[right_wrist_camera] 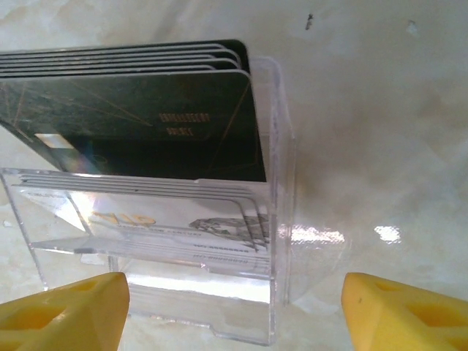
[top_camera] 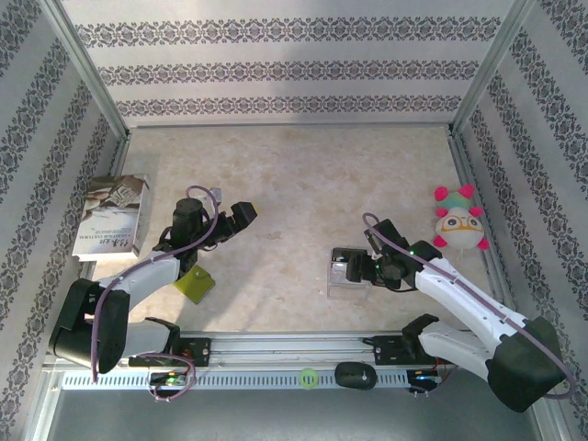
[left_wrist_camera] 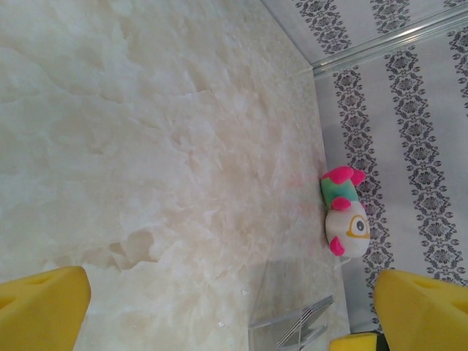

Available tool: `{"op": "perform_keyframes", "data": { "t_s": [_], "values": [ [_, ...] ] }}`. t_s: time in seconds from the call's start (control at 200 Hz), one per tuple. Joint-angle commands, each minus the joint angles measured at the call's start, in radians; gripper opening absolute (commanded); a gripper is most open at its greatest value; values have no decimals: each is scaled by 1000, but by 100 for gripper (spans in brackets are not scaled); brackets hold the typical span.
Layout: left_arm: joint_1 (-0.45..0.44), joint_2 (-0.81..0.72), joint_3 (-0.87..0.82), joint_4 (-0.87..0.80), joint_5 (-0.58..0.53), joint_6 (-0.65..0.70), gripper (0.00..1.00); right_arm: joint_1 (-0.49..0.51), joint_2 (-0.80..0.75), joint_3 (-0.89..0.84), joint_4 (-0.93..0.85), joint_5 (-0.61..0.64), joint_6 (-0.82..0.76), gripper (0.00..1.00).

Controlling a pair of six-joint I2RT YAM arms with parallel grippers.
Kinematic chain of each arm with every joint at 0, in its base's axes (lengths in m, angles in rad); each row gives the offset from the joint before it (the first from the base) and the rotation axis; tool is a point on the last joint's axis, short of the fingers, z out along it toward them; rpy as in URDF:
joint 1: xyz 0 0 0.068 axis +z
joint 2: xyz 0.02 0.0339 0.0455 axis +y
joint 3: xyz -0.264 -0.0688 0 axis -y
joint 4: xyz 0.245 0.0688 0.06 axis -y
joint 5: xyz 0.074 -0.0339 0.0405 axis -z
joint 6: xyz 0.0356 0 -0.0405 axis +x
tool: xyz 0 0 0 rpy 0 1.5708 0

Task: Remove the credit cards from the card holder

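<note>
1. The card holder (right_wrist_camera: 281, 146) is a clear plastic stand sitting upright on the desk (top_camera: 294, 175), right of centre and towards the near edge.
2. The credit cards (right_wrist_camera: 146, 124) stand on edge inside it. A stack of dark ones fills the taller back tier, packed face to face.
3. The lower front tier seems to hold paler printed cards, but glare on the plastic makes them hard to read.
4. The right jaws are spread wide at the holder and grip nothing. In the wrist view, one of the yellow fingers (right_wrist_camera: 66, 314) is at the base's corner. The other is clear of the side wall.
5. The left jaws are fully apart and empty, hanging over bare desk left of centre, well away from the holder.
6. An olive-yellow flat piece (top_camera: 197, 284) lies beside the left arm.
7. A booklet (top_camera: 112, 216) lies by the left wall, and a plush toy (top_camera: 457, 220) by the right wall.
</note>
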Motion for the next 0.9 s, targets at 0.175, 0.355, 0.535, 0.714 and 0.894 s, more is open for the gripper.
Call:
{"op": "perform_keyframes", "data": {
  "t_s": [0.175,0.355,0.535,0.714,0.894],
  "values": [
    [-12,11,13,43,21,7,99,18,43,36,-17,-60,-39,78],
    [-12,11,16,39,27,7,99,20,58,34,-5,-45,-36,78],
    [-12,3,12,33,27,8,99,20,73,28,25,-33,-27,79],
    [-12,2,13,28,28,8,99,20,85,25,51,-24,-20,79],
    [-12,-2,12,29,30,8,99,20,104,18,77,-9,-17,79]
  ]
}}
